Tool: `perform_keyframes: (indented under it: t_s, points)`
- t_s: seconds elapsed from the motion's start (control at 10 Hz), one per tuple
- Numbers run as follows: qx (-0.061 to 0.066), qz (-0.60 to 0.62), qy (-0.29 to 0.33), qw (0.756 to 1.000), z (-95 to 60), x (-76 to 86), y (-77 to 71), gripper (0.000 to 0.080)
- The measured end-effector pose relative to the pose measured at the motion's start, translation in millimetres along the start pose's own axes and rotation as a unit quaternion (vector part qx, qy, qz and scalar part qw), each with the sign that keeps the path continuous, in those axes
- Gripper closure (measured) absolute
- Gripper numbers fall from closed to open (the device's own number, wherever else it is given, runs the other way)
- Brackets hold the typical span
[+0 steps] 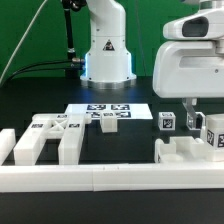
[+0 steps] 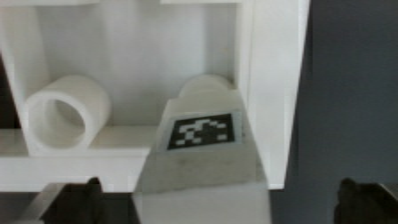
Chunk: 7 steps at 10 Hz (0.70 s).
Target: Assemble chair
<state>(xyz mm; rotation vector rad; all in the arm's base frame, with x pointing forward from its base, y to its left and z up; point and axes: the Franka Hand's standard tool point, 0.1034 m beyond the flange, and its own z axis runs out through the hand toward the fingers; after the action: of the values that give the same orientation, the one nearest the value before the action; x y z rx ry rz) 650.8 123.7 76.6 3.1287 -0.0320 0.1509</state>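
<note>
Wrist view gives you the closest look at the chair: a white tagged piece (image 2: 205, 150) stands directly below the gripper (image 2: 214, 205), its black-and-white tag facing the camera. Behind it is a white boxy chair part (image 2: 160, 40) with a short round peg (image 2: 68, 115) in its recess. You can see both dark fingertips (image 2: 59, 205) spread wide to either side of the tagged piece, neither touching it, so the jaws are open and hold nothing.

In the exterior view you find the gripper (image 1: 191, 120) hanging over the chair parts at the exterior view's right, on the near part of the table. These are a low boxy part (image 1: 180, 152) just behind the border wall, a tagged block (image 1: 212, 135) at its far right, and a small tagged cube (image 1: 166, 122) just beside the gripper. A group of slotted white blocks (image 1: 45, 140) lies well apart at the exterior view's left, also near the wall.

All of this sits on a black table (image 1: 145, 92). The long low white border wall (image 1: 110, 180) runs across its near edge. The marker board (image 1: 105, 112) lies flat between the two groups of parts, a little farther back. Far behind it stands the arm's white base (image 1: 105, 50), with dark cables (image 1: 40, 65) trailing left before a green backdrop (image 1: 30, 25). The large white wrist housing (image 1: 195, 65) blocks your sight of the far right of the table.
</note>
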Motion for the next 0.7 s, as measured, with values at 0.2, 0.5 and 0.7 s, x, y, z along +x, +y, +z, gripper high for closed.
perform_keyframes:
  t_s: [0.2, 0.5, 0.7]
  points:
    - [0.0, 0.021, 0.0, 1.0, 0.2, -0.1, 0.1, 0.0416]
    - [0.003, 0.136, 0.0, 0.991, 0.7, 0.4, 3.7, 0.0515]
    - [0.006, 0.263, -0.003, 0.965, 1.2, 0.4, 8.7, 0.0515]
